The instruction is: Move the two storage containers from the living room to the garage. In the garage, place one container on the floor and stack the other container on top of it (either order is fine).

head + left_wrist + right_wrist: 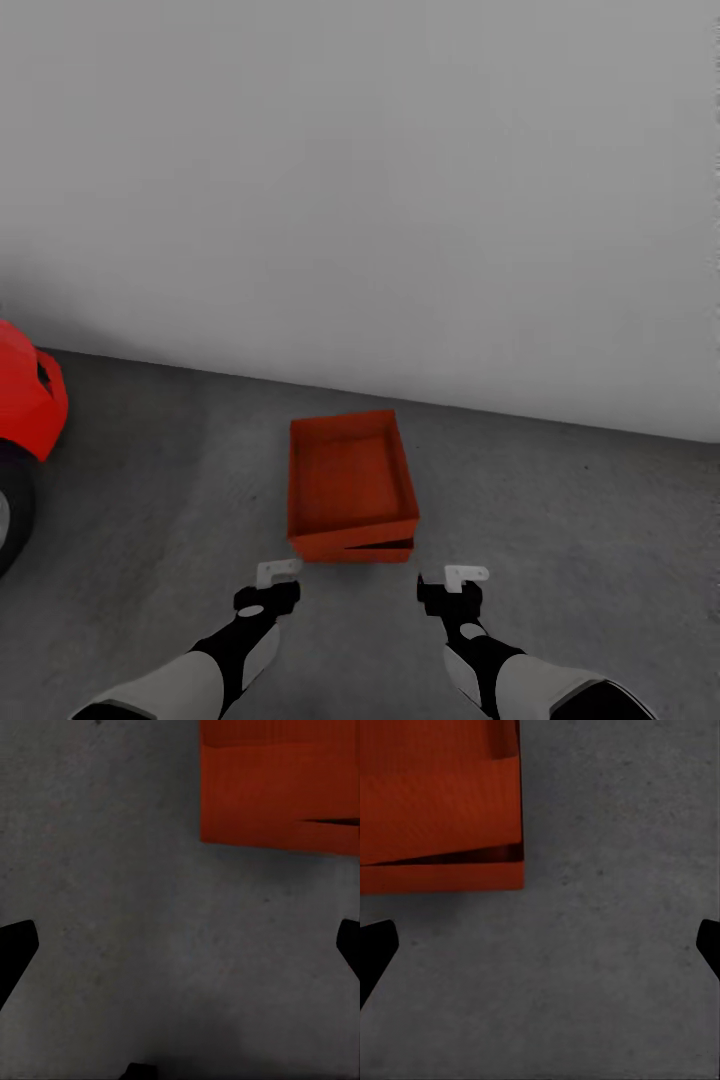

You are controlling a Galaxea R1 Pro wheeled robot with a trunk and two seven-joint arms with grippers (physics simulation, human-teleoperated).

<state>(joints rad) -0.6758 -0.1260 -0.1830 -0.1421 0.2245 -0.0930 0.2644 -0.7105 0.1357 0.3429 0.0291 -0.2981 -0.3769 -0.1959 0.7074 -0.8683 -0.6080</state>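
This is a garage, rendered in a simulator. A bare, plain white wall [400,180] stands at the far side, meeting a dark grey, concrete-like floor [560,520] with a mottled matte surface. At the far left edge, the front corner of a red car [25,395] shows above a dark tyre [12,515].

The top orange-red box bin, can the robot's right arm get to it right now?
Probably yes. The top orange-red rectangular box bin sits tilted on the lower one, just ahead of the open right end effector, with only bare dark grey concrete-like floor between them.
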